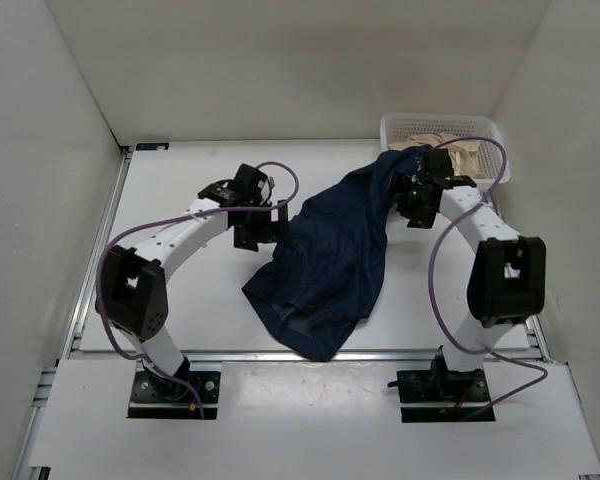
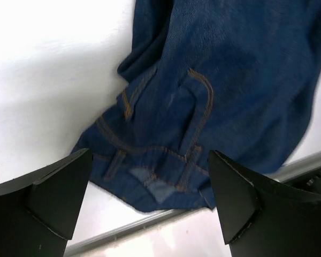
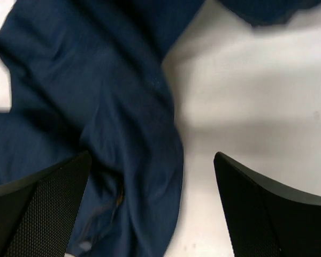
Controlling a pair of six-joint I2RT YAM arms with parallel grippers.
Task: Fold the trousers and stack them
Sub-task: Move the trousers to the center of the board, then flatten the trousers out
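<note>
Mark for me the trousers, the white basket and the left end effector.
trousers (image 1: 330, 262), top external view, middle of the crumpled denim.
white basket (image 1: 450, 117), top external view, its far rim.
left end effector (image 2: 150, 155), left wrist view, midway between its open fingertips.

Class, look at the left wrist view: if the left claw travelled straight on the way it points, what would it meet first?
The left claw would likely meet the dark navy denim trousers first, where the tan stitching runs; depth is unclear.
</note>
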